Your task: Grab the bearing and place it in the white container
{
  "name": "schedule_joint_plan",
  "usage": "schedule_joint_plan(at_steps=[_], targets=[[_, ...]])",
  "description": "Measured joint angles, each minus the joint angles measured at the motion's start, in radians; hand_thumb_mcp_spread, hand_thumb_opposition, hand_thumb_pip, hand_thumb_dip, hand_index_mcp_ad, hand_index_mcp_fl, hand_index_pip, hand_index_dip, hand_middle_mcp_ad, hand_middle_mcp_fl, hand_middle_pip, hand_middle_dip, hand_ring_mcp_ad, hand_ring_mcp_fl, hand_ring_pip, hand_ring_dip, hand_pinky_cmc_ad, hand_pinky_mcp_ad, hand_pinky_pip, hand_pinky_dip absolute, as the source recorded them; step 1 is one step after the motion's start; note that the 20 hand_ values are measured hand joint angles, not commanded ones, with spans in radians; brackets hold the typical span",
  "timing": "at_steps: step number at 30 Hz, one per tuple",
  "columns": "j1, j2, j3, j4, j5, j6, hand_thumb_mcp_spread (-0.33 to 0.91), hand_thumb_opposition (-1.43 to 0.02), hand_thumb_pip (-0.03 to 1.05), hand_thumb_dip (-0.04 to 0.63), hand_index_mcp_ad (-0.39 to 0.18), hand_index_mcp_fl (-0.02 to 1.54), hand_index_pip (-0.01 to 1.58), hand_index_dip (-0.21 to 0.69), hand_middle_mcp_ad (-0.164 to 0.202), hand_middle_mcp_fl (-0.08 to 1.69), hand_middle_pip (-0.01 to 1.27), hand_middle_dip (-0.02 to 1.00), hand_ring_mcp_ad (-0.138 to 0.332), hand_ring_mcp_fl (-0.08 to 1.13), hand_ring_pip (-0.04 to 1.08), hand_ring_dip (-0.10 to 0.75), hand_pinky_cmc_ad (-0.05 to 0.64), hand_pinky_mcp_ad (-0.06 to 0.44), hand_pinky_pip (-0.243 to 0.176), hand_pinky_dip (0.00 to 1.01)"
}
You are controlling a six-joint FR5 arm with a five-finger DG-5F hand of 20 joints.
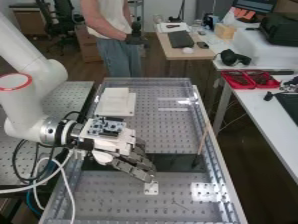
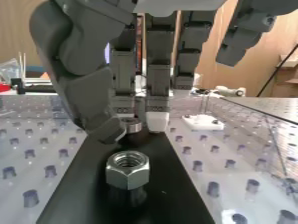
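Pinching the bearing [image 2: 135,125], apparently — the hand [image 1: 138,163].

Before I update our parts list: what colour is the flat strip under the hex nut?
The strip is black; it shows best in the wrist view.

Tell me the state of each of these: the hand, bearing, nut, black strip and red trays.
Hand: right at the bearing; whether it's gripping is unclear.
Bearing: partly hidden by the hand.
Nut: upright, threaded hole facing up.
Black strip: flat, under the nut.
Red trays: uncovered, things inside.
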Motion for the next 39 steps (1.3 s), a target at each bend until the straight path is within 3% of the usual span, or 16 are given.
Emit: schedule_joint_plan(at_steps=[11, 17, 19, 25, 30, 32, 39], targets=[[0.001, 0.001, -0.013, 0.028, 0.005, -0.011, 0.58, -0.85, 0.58, 0.318, -0.117, 0.37, 1.24, 0.000, 0.016, 0.60, 0.63, 0.84, 0.037, 0.26, 0.24, 0.606, 0.298, 0.230, -0.075, 0.18], [0.003, 0.000, -0.020, 0.055, 0.008, -0.016, 0.61, -0.92, 0.56, 0.298, -0.182, 0.40, 1.31, 0.000, 0.016, 0.71, 0.63, 0.81, 0.033, 0.32, 0.25, 0.602, 0.304, 0.227, -0.073, 0.18], [0.003, 0.000, -0.024, 0.066, 0.007, -0.014, 0.61, -0.94, 0.50, 0.300, -0.166, 0.45, 1.34, 0.000, 0.014, 0.73, 0.63, 0.81, 0.035, 0.34, 0.25, 0.606, 0.311, 0.230, -0.065, 0.18], [0.003, 0.002, -0.027, 0.078, 0.008, -0.007, 0.61, -0.96, 0.50, 0.286, -0.166, 0.48, 1.34, 0.000, 0.012, 0.90, 0.70, 0.81, 0.031, 0.39, 0.25, 0.607, 0.333, 0.227, -0.058, 0.18], [0.004, 0.004, -0.025, 0.076, 0.011, 0.001, 0.66, -0.97, 0.50, 0.248, -0.166, 0.51, 1.34, 0.000, 0.016, 0.92, 0.71, 0.81, 0.035, 0.41, 0.25, 0.607, 0.347, 0.230, -0.040, 0.18], [0.005, 0.007, -0.025, 0.077, 0.012, 0.002, 0.68, -0.97, 0.50, 0.248, -0.168, 0.60, 1.35, 0.016, 0.017, 0.91, 0.71, 0.81, 0.030, 0.43, 0.24, 0.607, 0.347, 0.230, -0.040, 0.18], [0.011, 0.038, -0.026, 0.078, 0.017, 0.006, 0.68, -0.97, 0.50, 0.248, -0.182, 0.60, 1.35, 0.012, 0.019, 0.90, 0.70, 0.80, 0.033, 0.43, 0.25, 0.620, 0.349, 0.230, -0.031, 0.18]])
